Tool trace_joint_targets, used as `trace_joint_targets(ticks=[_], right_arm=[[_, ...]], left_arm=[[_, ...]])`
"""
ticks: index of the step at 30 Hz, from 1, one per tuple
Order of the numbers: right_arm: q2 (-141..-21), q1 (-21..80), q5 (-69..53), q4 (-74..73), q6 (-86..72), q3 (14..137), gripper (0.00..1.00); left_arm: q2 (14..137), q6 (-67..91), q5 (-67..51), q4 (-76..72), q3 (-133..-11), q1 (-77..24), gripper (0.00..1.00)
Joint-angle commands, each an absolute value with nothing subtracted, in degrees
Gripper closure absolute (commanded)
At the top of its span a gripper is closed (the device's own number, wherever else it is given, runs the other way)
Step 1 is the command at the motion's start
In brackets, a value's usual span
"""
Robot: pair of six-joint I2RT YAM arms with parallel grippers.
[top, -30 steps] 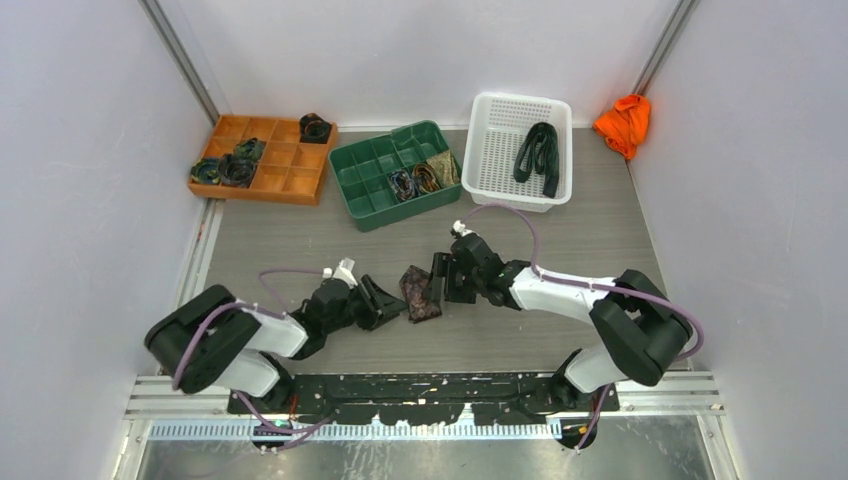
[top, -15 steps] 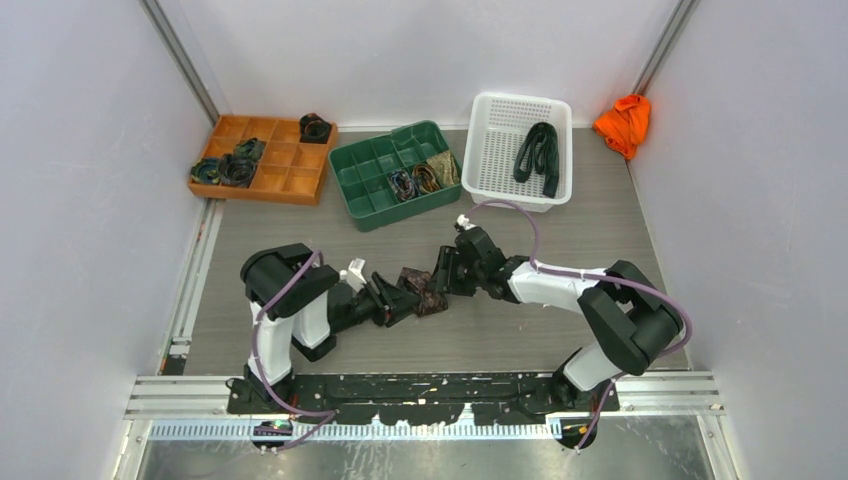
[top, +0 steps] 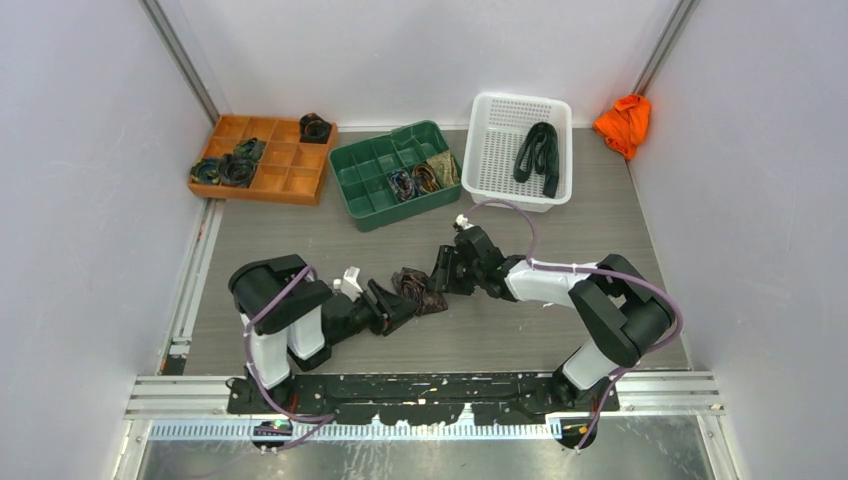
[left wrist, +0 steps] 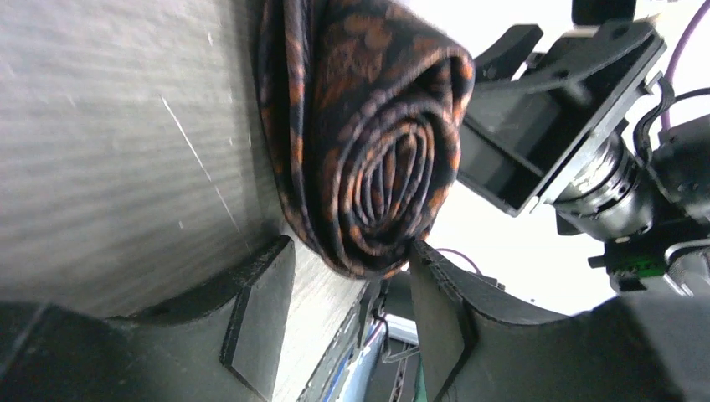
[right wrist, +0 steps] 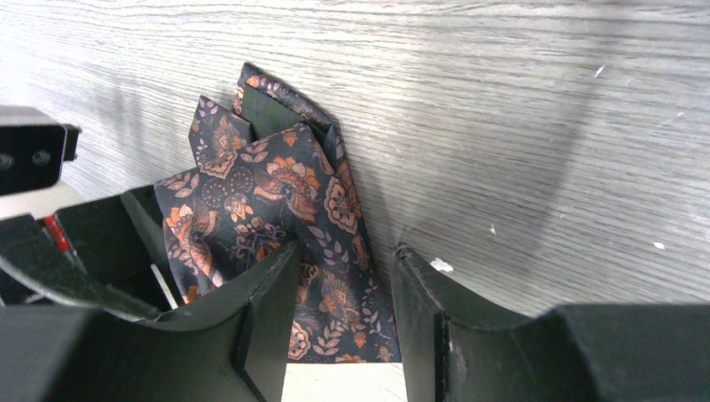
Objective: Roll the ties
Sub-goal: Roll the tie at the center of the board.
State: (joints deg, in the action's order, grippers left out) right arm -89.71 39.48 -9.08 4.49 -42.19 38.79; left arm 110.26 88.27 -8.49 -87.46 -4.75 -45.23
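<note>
Rolled tie (top: 415,290): dark with an orange floral print, on the table (top: 600,240), a bit toward 6 o'clock from centre. It is wound into a tight spiral and lies on its side. A flat pointed end lies loose on the wood next to the coil.

Left gripper (top: 398,303) is at the tie's 8 o'clock. Its fingers (left wrist: 259,310) are spread, with the spiral end of the coil between the tips. One tip touches the fabric, and I can't tell if they squeeze it.

Right gripper (top: 438,275) is at the tie's 2 o'clock. Its fingers (right wrist: 268,318) stand apart, astride the flat patterned end, and one finger overlaps the fabric. The left wrist view shows the same jaws wide, right up against the coil's side.

Farther out:
- Green tray (top: 370,165) at 12 o'clock, with coiled ties (top: 428,176) in its right compartments.
- Orange tray (top: 275,180) at 10 o'clock, with more coils (top: 238,168) at its left end and one (top: 315,127) in its far right corner.
- White basket (top: 495,150) at 1 o'clock, with a dark tie (top: 538,155) lying unrolled inside.
- Orange cloth (top: 623,122) bunched at 2 o'clock, off the table's corner against the wall.
</note>
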Motion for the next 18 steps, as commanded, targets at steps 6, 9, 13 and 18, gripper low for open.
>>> trace_joint_targets(ticks=[6,9,13,18], right_arm=[[-89.55,39.49,-8.65,2.38,-40.78,39.11,0.41],[-84.99,39.47,-7.23,2.20,-41.02,38.25,0.34],[-76.82,39.39,-2.50,-3.55,-40.22,39.02,0.28],[-71.48,39.02,4.12,-12.10,-39.45,42.05,0.31]], left_arm=[[87.95,81.00,3.44,-40.16,-5.83,-52.47,0.40],[72.39,78.21,7.84,-22.48,-8.01,-52.62,0.40],[45.34,74.54,17.36,13.37,-14.13,-53.03,0.45],[23.86,77.91,26.65,39.78,-16.65,-52.51,0.90]])
